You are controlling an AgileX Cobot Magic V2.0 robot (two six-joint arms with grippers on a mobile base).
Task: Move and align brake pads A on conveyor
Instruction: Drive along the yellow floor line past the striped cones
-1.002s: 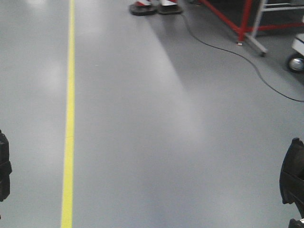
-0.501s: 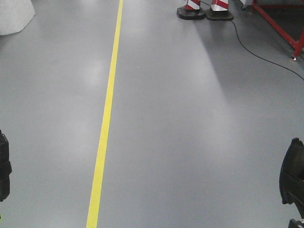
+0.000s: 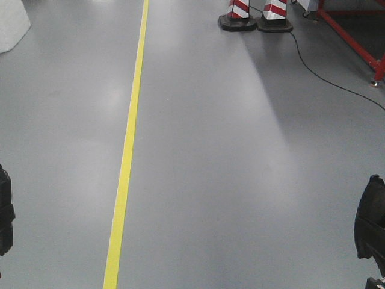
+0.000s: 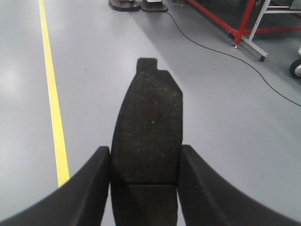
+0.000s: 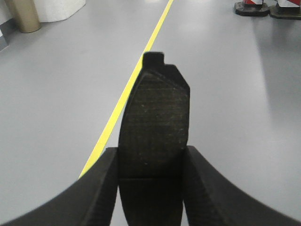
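In the left wrist view, my left gripper [image 4: 145,155] is shut on a dark, curved oblong brake pad [image 4: 149,117] that sticks out forward between the fingers, with a centre groove near the jaws. My right gripper [image 5: 151,155] is shut on a second brake pad [image 5: 157,108] held the same way. Both pads hang above bare grey floor. The front view shows only dark arm parts at its left edge [image 3: 5,211] and right edge [image 3: 370,223]. The conveyor is out of view.
A yellow floor line [image 3: 123,174] runs away from me. Two red-and-white striped posts on black bases [image 3: 255,15] stand far ahead, with a black cable [image 3: 325,72] and a red frame [image 3: 355,42] to the right. A white block [image 3: 9,24] sits far left.
The front view has swung: the yellow line and the striped posts have shifted right in the frame, and the white block has come into view. The arm parts at the edges stay put.
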